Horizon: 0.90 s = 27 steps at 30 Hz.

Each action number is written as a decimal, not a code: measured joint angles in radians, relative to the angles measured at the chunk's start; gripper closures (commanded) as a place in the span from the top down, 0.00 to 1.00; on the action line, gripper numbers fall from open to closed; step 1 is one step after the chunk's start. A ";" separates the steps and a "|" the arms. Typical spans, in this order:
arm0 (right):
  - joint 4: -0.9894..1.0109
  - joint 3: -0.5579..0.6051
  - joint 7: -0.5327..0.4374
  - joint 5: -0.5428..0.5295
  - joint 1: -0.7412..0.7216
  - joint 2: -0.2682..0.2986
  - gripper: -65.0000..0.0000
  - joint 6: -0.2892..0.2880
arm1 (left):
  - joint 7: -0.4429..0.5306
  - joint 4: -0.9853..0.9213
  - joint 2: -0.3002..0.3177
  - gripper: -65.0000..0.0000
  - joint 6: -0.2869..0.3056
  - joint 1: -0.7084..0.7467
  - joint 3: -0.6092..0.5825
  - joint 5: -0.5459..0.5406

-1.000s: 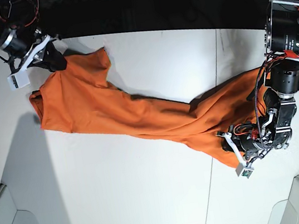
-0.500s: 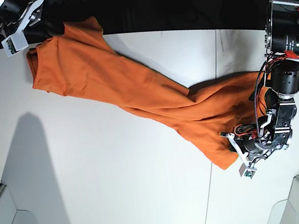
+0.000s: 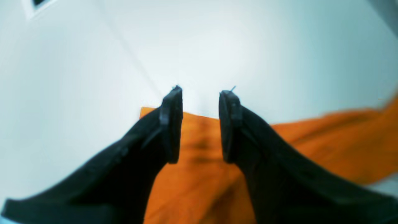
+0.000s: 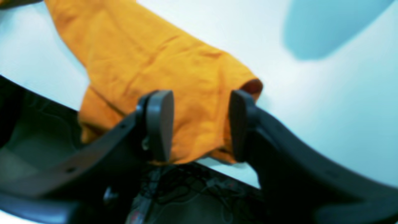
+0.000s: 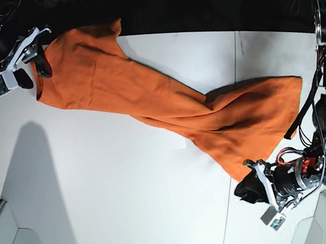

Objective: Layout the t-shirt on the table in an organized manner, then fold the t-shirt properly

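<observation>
Base view, left side: right gripper (image 5: 26, 58) sits at the far-left corner of the bench (image 5: 99, 187), right at the top-left edge of the t-shirt (image 5: 167, 106). Its fingers (image 4: 160, 124) stand apart with a clear gap; in the right wrist view orange cloth shows through that gap but lies below and beyond the pads, not pinched. Nothing held.

Middle: the shirt lies stretched diagonally across the white bench, wide end up at the far left, where it hangs partly over the back edge into the dark area, then narrowing into a twisted waist near the centre (fabric bunched and creased there), then fanning out again toward the right. A thin dark seam (image 5: 236, 141) in the bench top runs under the right-hand part.

Right side: left gripper (image 5: 257, 186) is raised near the front edge, above the shirt's lower right corner. Left wrist view shows its fingers (image 3: 171, 124) parted a moderate amount, with the shirt's corner visible between and beneath them, pads not closed on it. View is blurred, but the fingers are clear of the cloth.
</observation>
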<state>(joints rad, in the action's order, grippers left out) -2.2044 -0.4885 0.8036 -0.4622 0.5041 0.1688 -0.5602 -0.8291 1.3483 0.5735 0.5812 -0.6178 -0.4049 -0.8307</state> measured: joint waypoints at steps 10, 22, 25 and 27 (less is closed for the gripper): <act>0.211 -0.124 -0.039 -0.008 -0.027 0.035 0.45 0.014 | -0.046 0.497 -0.073 0.32 -0.014 0.415 -0.010 0.074; 0.507 0.005 -0.053 -0.042 -0.172 0.112 0.45 -0.008 | 0.037 0.512 -0.251 0.32 -0.184 0.606 -0.338 0.457; 0.507 0.033 -0.058 -0.045 -0.176 0.110 0.45 -0.008 | 0.045 0.514 -0.273 0.32 -0.207 0.598 -0.380 0.481; 0.507 0.035 -0.058 -0.049 -0.172 0.111 0.45 -0.008 | 0.048 0.516 -0.274 0.32 -0.207 0.603 -0.401 0.481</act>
<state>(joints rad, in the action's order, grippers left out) -1.6978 -0.4534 0.7452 -0.5110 0.3317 0.2794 -0.5686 -0.7807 1.8641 0.2993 0.3744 -0.0143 -0.8062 -0.3496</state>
